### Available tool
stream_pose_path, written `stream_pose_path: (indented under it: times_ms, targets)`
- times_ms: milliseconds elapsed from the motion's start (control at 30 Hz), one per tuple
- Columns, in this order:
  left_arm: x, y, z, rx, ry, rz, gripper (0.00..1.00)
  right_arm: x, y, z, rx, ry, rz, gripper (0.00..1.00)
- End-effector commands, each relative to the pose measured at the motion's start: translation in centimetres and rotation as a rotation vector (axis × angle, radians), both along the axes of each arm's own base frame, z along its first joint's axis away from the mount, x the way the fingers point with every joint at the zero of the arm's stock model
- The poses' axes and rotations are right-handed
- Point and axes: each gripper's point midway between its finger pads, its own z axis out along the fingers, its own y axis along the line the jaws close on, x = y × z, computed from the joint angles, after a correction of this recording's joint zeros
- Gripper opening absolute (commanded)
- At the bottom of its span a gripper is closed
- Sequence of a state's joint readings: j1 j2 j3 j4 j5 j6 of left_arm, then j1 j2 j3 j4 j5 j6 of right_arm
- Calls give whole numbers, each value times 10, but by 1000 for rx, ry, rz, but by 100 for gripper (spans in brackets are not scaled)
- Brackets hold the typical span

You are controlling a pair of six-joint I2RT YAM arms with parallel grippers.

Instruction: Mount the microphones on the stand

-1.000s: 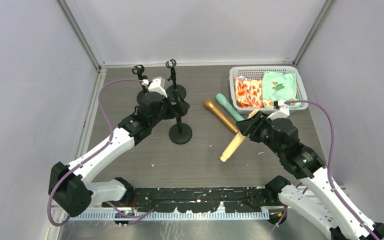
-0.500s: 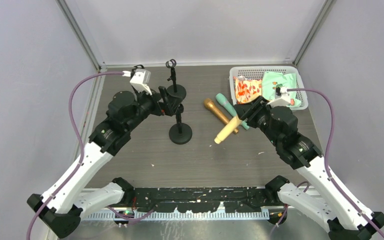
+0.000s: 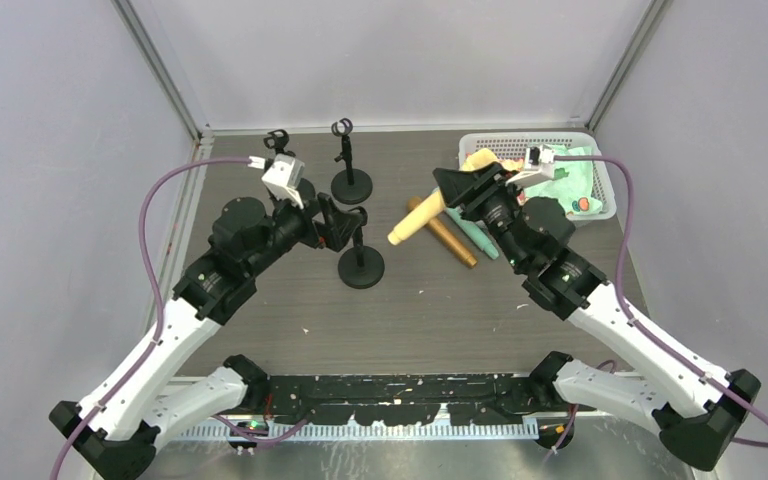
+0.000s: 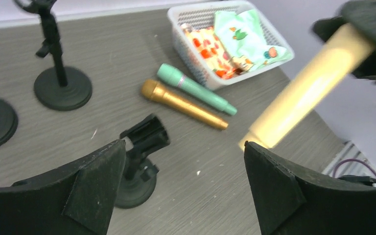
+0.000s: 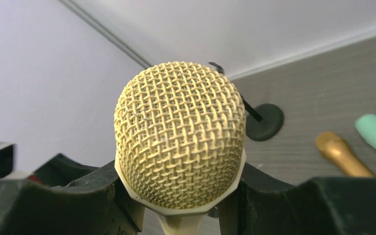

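Observation:
My right gripper (image 3: 465,187) is shut on the cream-yellow microphone (image 3: 415,222) just below its mesh head (image 5: 181,132). It holds the microphone in the air, tail slanting down-left toward the stands. The golden-brown microphone (image 3: 452,240) and the mint-green microphone (image 3: 480,240) lie side by side on the table under it. My left gripper (image 3: 345,225) is open and empty beside the clip (image 4: 144,137) of the nearest stand (image 3: 360,268). The stand's clip is empty. In the left wrist view the clip sits just inside the left finger (image 4: 93,186).
A second stand (image 3: 351,185) and a third stand's clip (image 3: 278,140) are at the back left, both with no microphone. A white basket (image 3: 520,140) holding patterned bags sits at the back right. Walls close in the table on three sides.
My right arm lifted the cream-yellow microphone off the table and swung it up and to the left toward the stands. My left arm rose beside the nearest stand, jaws a little wider.

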State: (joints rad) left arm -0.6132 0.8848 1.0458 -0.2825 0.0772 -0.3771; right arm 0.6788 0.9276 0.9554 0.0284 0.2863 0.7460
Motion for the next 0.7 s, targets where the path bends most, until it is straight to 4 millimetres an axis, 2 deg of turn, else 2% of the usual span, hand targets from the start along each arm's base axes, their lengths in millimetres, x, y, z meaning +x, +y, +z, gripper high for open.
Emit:
stream_pose_path:
  times_ms: [0,200,233,267,367,533,667]
  targets:
    - [7,21,-20,-12,-4,126,92,-7,-2,57,82,-212,-115,1]
    - [4,20,-49,-98,-14,154,88,-5,-6,50,93,-222,-178,1]
    - [2,19,-58,-93,-18,155,88,-4,-7,49,88,-221,-184,1]
    - [0,19,-58,-103,-37,160,87,-4,-7,49,82,-221,-189,1]
    - [-4,18,-74,-122,-89,179,87,-4,-9,45,55,-214,-194,1]
    - [-6,7,-87,-136,-185,148,90,-8,-12,39,22,-199,-189,1]
    - [5,7,-97,-121,-256,212,90,-11,-17,33,3,-194,-189,1]
